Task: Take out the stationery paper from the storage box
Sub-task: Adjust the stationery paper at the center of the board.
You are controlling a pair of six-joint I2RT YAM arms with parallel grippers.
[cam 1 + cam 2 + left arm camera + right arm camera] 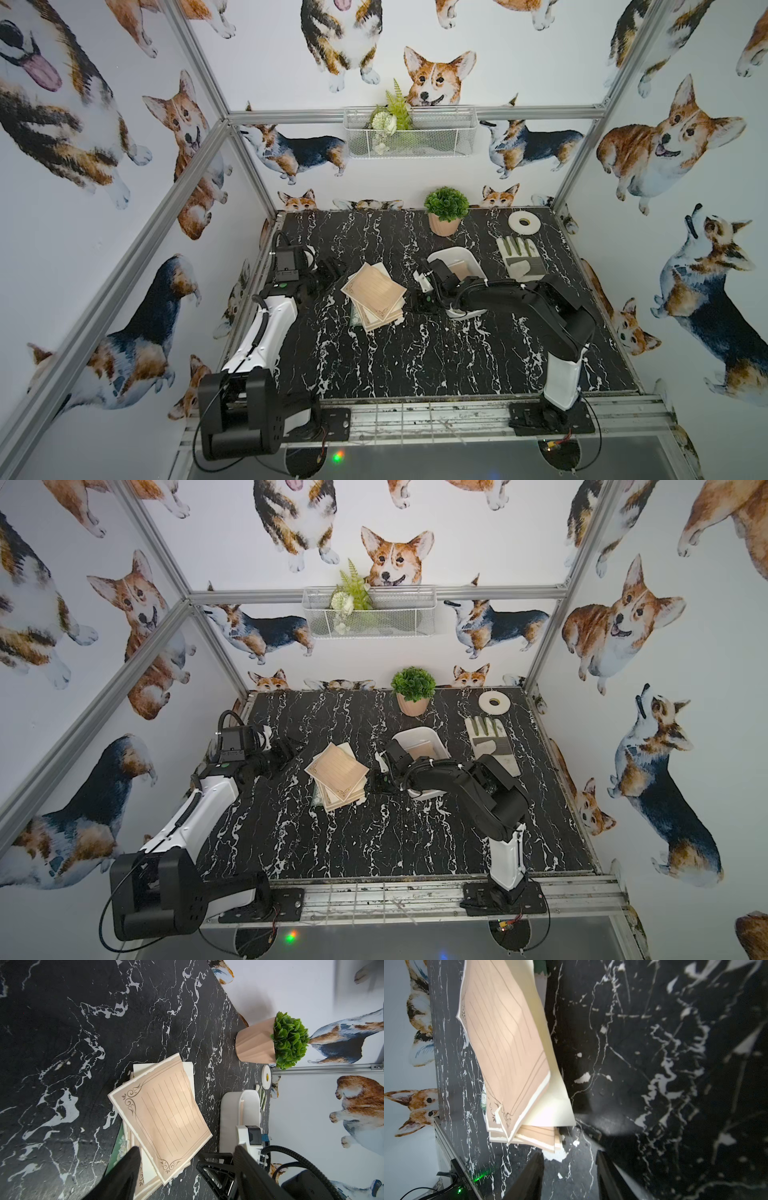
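Light, floppy-looking stationery paper stacked on the worktop left of the storage box, probably best pinched at an edge; left gripper and right gripper both open, empty.

A robot lab cell: aluminium frame, corgi-print walls, marble-look table.

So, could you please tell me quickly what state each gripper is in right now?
Left gripper: open, holding nothing.
Right gripper: open, holding nothing.
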